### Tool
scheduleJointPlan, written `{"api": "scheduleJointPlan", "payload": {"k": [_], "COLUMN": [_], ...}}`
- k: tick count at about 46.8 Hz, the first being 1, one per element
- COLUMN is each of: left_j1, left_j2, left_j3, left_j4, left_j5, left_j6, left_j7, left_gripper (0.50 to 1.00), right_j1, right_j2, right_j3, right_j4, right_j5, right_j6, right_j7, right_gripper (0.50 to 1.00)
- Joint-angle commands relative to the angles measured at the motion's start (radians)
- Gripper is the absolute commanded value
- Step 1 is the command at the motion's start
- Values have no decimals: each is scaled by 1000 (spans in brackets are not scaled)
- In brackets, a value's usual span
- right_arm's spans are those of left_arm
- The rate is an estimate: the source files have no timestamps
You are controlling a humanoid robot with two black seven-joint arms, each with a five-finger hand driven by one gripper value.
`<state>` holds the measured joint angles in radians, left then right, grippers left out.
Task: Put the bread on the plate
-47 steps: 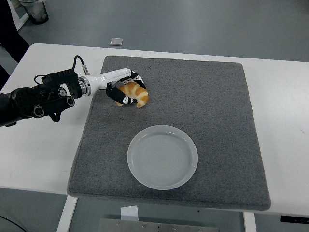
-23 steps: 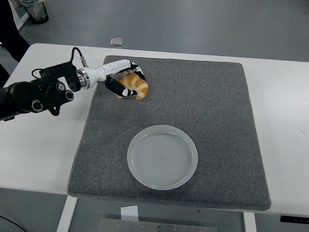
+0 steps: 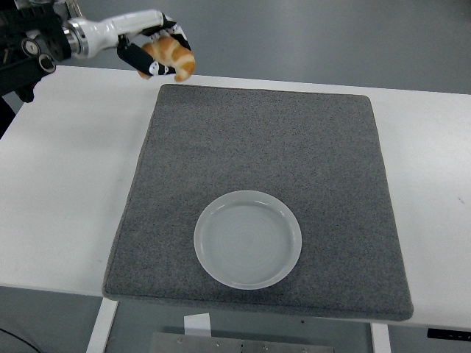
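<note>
My left hand [image 3: 158, 50] is shut on the bread [image 3: 172, 56], an orange-brown croissant, and holds it high in the air at the picture's upper left, above the far left corner of the grey mat [image 3: 257, 176]. The white plate [image 3: 247, 238] lies empty on the mat near its front edge, well below and to the right of the hand. The right arm is out of view.
The grey mat covers the middle of the white table [image 3: 59, 191]. The floor beyond the table's far edge shows at the top.
My left hand has lifted the croissant off the mat and carried it up and to the left, away from the plate.
</note>
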<state>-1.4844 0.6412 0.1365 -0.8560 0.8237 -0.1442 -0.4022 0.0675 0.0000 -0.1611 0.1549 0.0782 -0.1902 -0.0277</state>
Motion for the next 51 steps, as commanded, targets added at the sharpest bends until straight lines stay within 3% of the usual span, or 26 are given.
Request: {"api": "scheduleJointPlan", "payload": {"k": [1, 8, 16, 25, 37, 44, 51], "left_j1": [-82, -177, -241, -249, -217, -153, -36], "left_j2": [8, -8, -51, -57, -57, -61, -81], "left_j3": [0, 0, 0, 2, 29, 28, 28], "left_j4": [0, -15, -127, -345, -580, -635, -633], "left_j5": [0, -1, 0, 2, 2, 18, 172], "left_j6": [-43, -64, -48, 49, 181, 218, 270], "left_j7": [2, 8, 37, 85, 95, 95, 95], "left_gripper": [500, 500, 500, 500, 500, 500, 500], "right_j1": [0, 0, 0, 0, 0, 0, 0], "right_j2": [0, 0, 0, 0, 0, 0, 0], "right_j3": [0, 0, 0, 0, 0, 0, 0], "right_j4": [0, 0, 0, 0, 0, 0, 0], "right_j5": [0, 0, 0, 0, 0, 0, 0], "right_j6": [0, 0, -2, 0, -2, -2, 0], "right_j7": [0, 0, 0, 0, 0, 0, 0], "right_gripper": [952, 952, 952, 952, 952, 952, 952]}}
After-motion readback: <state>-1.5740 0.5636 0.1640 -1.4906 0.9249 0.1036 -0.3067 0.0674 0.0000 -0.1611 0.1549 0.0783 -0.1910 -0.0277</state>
